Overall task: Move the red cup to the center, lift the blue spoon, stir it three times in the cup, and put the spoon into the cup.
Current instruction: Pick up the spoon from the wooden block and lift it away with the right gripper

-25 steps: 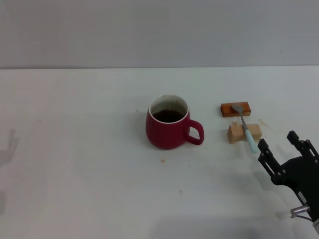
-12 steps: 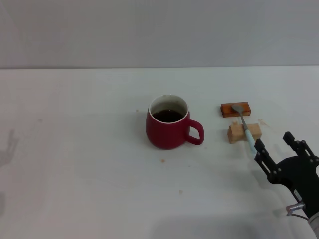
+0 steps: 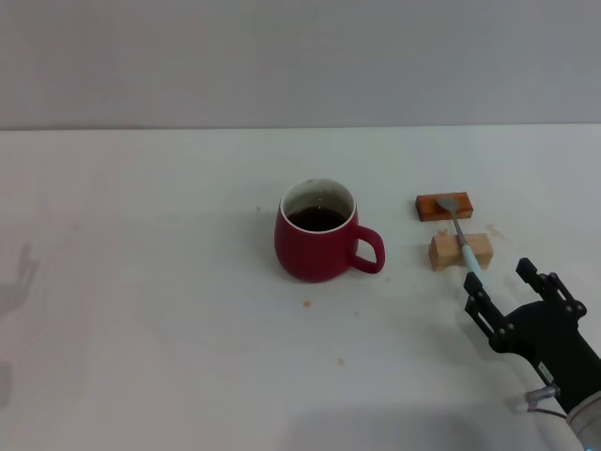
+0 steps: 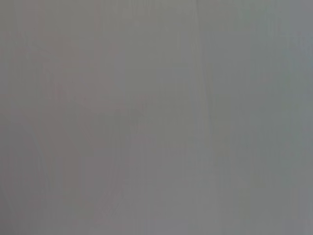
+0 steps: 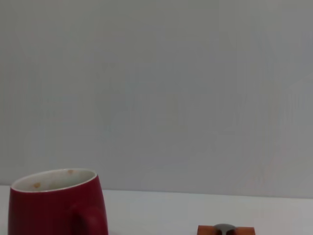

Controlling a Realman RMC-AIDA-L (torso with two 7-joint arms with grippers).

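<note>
Just beyond right claw (image 3: 500,289): blue spoon (image 3: 462,239)

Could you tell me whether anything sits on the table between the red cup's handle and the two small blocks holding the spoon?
No: in the head view, only bare white table lies between the red cup and the blocks.
</note>
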